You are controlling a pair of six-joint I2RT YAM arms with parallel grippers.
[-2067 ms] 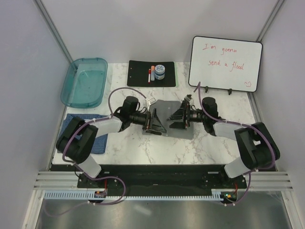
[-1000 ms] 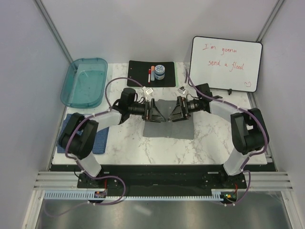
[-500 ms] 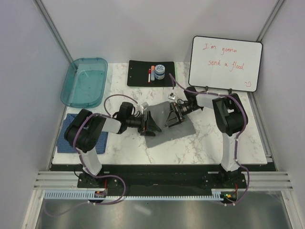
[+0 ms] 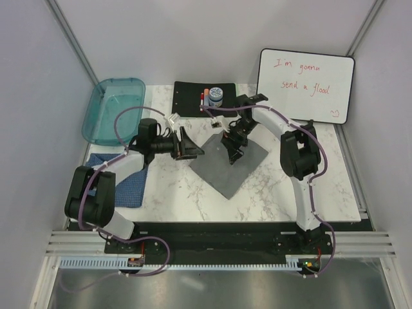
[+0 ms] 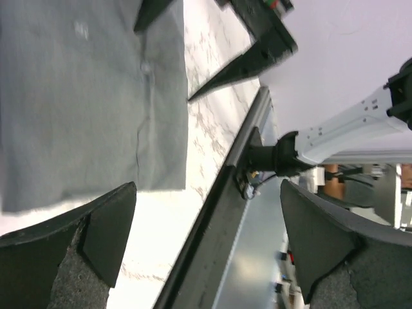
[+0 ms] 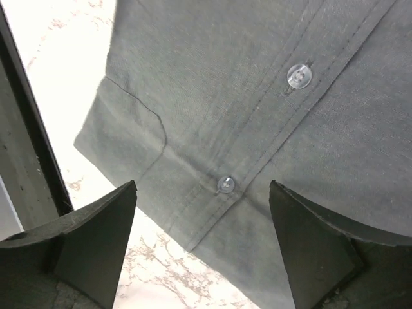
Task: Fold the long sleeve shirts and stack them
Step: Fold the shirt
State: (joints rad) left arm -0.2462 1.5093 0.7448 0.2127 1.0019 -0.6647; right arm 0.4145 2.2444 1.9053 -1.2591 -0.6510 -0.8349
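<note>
While left gripper [image 5: 207, 190] and right gripper [image 6: 203, 187] gape, grey shirt [image 4: 229, 170] under right, beside left.

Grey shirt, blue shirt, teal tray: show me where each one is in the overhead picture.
grey shirt [image 4: 226, 168], top external view, middle of the folded cloth.
blue shirt [image 4: 133, 191], top external view, its lower right part.
teal tray [image 4: 116, 116], top external view, its bare floor.

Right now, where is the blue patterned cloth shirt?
In the top view, the blue patterned cloth shirt lies at the table's left edge, nearer the bases than the teal plastic tray, partly under the left arm.
</note>
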